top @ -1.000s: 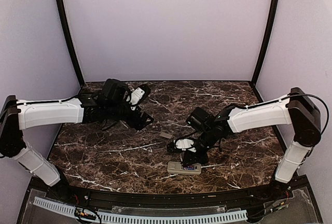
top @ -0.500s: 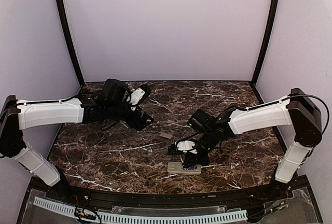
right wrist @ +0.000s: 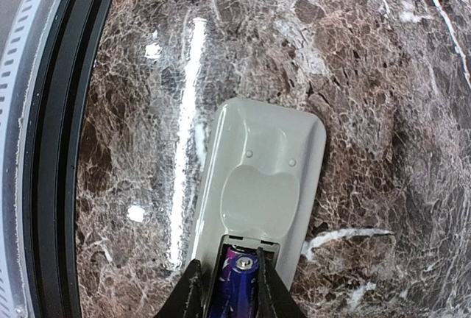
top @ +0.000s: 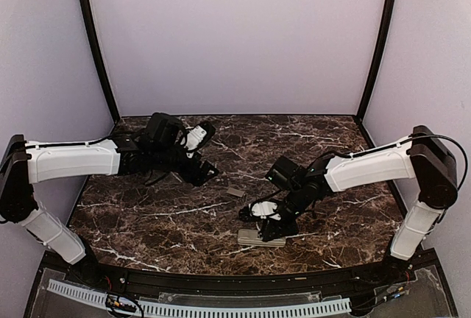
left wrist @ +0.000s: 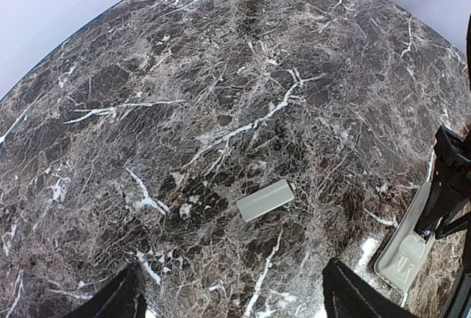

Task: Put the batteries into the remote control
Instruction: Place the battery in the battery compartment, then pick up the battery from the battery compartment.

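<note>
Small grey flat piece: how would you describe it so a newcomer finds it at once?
On the dark marble table, look near the middle, between the two arms. The small grey flat piece lies alone there, beyond the remote control; it is smaller, plain, with nothing touching it.

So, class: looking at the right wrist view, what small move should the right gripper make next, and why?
Probably ease the battery down into the open compartment. The right gripper is opening around it at the compartment's mouth in the grey back of the remote control, and it does not look seated yet.
</note>
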`<action>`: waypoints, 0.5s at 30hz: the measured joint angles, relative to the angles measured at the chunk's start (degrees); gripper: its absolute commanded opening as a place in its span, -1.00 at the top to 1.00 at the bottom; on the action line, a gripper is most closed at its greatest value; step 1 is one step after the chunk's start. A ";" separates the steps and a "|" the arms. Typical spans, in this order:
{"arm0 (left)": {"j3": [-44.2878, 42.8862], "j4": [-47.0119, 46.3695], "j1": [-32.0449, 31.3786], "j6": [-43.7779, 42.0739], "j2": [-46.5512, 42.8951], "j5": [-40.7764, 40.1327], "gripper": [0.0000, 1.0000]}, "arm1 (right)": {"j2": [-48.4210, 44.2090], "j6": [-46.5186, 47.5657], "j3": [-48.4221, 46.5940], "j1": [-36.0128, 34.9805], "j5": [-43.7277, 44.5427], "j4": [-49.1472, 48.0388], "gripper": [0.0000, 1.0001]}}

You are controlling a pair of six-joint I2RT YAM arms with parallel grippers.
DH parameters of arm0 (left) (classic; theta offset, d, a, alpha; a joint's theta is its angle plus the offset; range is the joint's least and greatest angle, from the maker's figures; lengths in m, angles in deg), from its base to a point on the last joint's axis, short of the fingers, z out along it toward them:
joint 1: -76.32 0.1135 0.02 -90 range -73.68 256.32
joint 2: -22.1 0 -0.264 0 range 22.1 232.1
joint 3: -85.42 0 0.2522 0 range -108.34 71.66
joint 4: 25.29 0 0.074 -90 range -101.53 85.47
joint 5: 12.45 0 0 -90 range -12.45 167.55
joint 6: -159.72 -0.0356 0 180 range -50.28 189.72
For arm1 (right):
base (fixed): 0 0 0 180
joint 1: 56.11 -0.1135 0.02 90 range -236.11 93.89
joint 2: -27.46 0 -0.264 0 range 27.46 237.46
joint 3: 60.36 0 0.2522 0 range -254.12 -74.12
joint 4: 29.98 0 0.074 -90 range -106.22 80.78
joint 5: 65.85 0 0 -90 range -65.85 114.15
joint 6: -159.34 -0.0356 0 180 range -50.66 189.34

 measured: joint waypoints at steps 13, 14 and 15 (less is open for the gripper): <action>0.39 -0.81 0.00 -1.49 0.17 1.77 -0.63 | -0.22 -0.11 -0.50 0.00 0.66 2.58 0.39; 0.57 -1.01 0.00 -1.64 0.17 2.01 -0.63 | -0.24 -0.17 -0.55 -0.02 0.68 2.67 0.40; 0.72 -1.07 0.00 -1.73 0.17 2.32 -0.63 | -0.28 -0.26 -0.63 0.00 0.68 2.73 0.43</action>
